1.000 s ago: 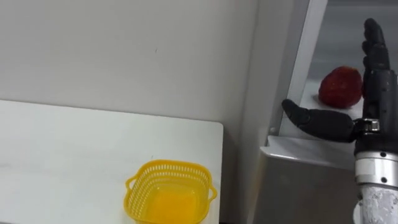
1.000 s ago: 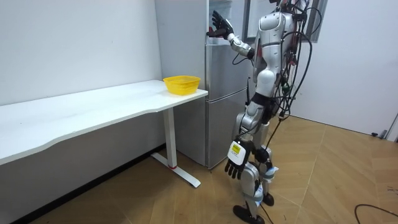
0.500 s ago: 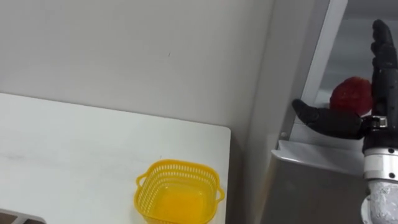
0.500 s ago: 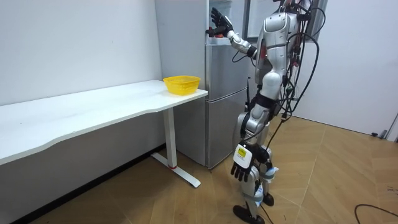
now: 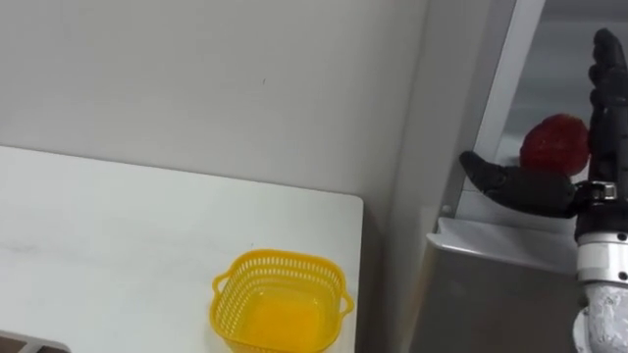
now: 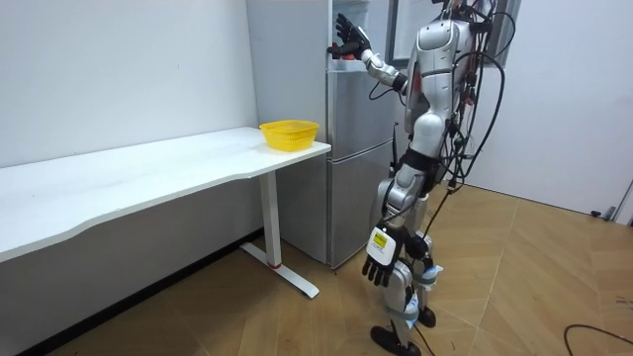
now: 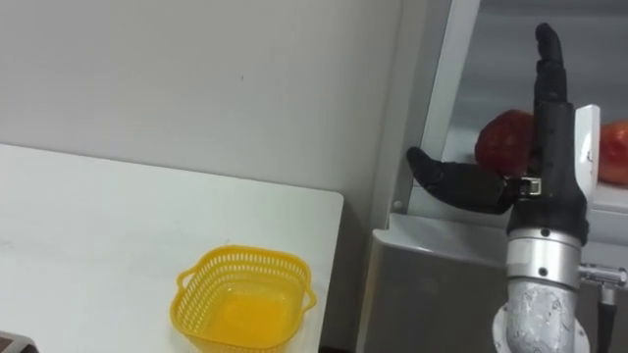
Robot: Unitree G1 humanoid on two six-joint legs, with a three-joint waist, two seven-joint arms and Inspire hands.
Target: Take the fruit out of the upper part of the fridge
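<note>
Right hand (image 7: 551,147) has barely shifted in the last half-second. It is raised inside the open upper fridge (image 5: 491,284), fingers straight, thumb spread wide, gripping nothing. Red fruit (image 5: 554,142) sits on the shelf just beyond the palm, seemingly untouched. The approach doesn't look done yet. Left hand (image 6: 377,265) hangs relaxed at the thigh. Yellow basket (image 5: 280,260) waits below-left.

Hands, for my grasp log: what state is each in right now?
Left hand: open, hanging down, empty.
Right hand: open, near the red fruit, holding nothing.
</note>
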